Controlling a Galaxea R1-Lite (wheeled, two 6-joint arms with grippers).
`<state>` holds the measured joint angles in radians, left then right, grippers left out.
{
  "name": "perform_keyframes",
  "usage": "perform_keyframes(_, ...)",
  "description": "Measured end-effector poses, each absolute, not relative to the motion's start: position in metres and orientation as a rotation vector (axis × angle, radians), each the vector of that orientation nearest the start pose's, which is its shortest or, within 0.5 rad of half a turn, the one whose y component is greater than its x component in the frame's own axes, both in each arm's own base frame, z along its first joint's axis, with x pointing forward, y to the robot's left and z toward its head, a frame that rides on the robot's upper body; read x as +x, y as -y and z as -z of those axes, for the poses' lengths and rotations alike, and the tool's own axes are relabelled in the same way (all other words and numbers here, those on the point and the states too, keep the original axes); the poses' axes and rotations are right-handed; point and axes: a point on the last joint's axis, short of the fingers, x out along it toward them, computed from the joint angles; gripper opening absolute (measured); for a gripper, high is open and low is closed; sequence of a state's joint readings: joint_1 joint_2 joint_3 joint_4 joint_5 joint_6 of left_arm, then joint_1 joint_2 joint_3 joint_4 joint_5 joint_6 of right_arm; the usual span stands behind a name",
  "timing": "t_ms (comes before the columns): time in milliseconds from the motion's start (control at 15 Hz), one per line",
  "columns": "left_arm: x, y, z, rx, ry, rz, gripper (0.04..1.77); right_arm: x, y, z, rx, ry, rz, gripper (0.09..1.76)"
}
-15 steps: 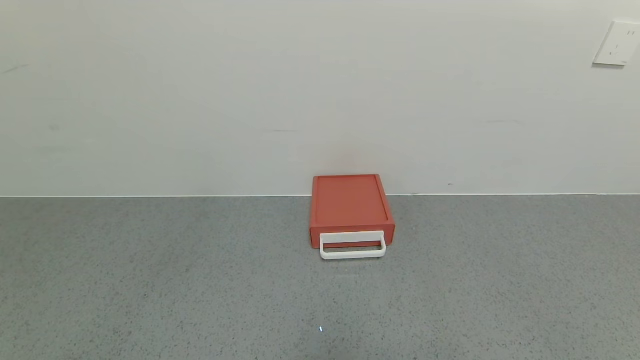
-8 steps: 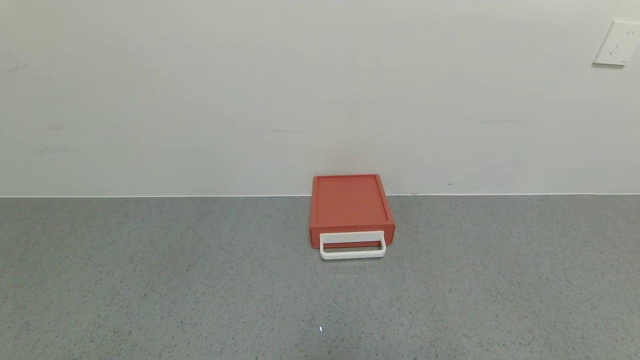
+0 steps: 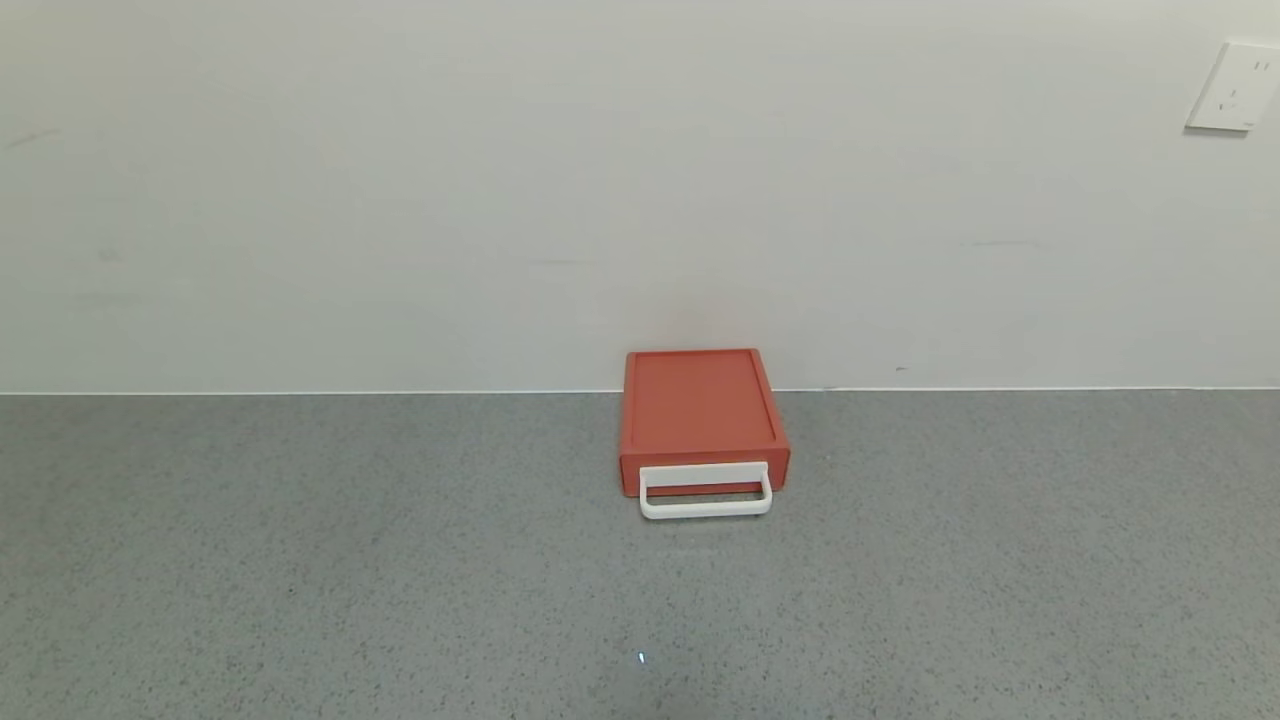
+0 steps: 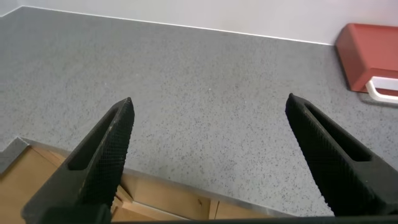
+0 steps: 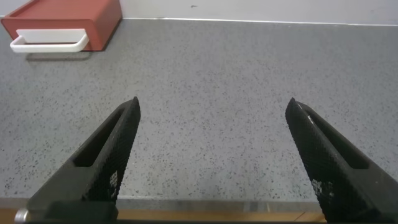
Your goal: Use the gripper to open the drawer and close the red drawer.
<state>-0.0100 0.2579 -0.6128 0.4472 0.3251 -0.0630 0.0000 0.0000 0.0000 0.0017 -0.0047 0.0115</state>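
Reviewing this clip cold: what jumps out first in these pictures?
The red drawer stands out at once, the only colourful thing on the grey counter, set against the white wall with its white handle facing the robot and its front shut. Both grippers hang back at the counter's near edge, out of the head view: the left gripper and the right gripper are both open and far from the drawer. A white wall socket sits at upper right.

grey speckled countertop (image 3: 300, 560) | white wall (image 3: 500, 180) | wall socket (image 3: 1233, 87), upper right
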Motion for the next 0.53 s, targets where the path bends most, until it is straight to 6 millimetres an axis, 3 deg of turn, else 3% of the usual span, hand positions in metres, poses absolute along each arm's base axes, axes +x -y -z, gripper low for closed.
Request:
perform_keyframes(267, -0.053, -0.004, -0.178, -0.054, -0.042, -0.176, 1.75, -0.023, 0.000, -0.075, 0.012, -0.002, 0.005, 1.71)
perform_keyframes(533, -0.040, -0.001, -0.147, -0.046, 0.066, -0.042, 1.75, -0.023, 0.000, -0.075, 0.011, -0.002, 0.004, 1.71)
